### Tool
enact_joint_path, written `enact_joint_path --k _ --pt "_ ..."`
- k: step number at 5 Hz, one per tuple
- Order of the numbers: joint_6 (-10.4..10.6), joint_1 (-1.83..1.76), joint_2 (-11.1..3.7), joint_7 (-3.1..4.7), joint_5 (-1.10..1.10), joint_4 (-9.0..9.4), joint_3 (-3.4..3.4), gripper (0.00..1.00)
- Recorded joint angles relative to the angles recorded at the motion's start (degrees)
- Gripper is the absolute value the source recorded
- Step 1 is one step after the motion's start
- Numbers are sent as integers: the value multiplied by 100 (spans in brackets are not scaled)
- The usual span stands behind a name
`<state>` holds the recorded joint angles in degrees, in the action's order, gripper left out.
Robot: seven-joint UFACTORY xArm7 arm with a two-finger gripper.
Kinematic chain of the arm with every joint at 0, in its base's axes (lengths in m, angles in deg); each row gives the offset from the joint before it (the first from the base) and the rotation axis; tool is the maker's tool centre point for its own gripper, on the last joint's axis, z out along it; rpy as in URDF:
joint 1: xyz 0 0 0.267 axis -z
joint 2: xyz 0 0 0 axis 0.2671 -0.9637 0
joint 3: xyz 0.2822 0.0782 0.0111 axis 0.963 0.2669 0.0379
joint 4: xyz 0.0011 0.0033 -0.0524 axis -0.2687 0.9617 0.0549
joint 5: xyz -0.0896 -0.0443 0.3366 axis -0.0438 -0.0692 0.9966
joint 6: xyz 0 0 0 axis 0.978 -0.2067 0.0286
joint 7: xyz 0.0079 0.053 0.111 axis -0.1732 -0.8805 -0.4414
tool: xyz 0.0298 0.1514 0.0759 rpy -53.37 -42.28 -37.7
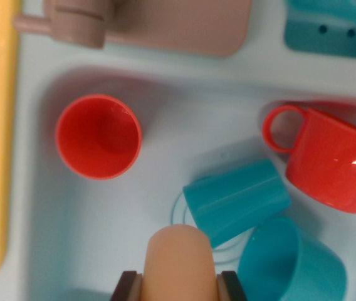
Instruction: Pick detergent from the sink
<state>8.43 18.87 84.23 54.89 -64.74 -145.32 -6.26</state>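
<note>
Pale, smooth plastic sink (pixel 165 125) filling most of the wrist view, slightly glossy, rounded corners, faint circular drain ring near the bottom middle. Beyond the rim: a yellow slatted dish rack (pixel 2 125) down the wrist view's left, a dusty-pink faucet base (pixel 159 25) along the top, a teal tray thing (pixel 331 28) in the top corner on the wrist view's right (blurry, hard to say more). Inside the basin: a red cup (pixel 98 136) standing upright, mouth up; a red mug (pixel 335 160) with a loop handle, tipped on its side; a teal cup (pixel 236 200) also lying over, touching another teal cup (pixel 291 263) below it. Detergent bottle (pixel 179 263), peach, rounded and matte, at the bottom edge, pinched between the dark fingers of the gripper (pixel 179 287), closed snug against both sides.
</note>
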Motion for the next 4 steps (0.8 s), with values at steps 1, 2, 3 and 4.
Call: enact_joint_path --k 1,2,3,4 --pt "-245 -2 69 5 0 -176 1 100" --pt "-245 -2 69 5 0 -176 1 100" --pt "-504 -4 142 10 -1 -362 2 100" --pt "-504 -4 142 10 -1 -362 2 100"
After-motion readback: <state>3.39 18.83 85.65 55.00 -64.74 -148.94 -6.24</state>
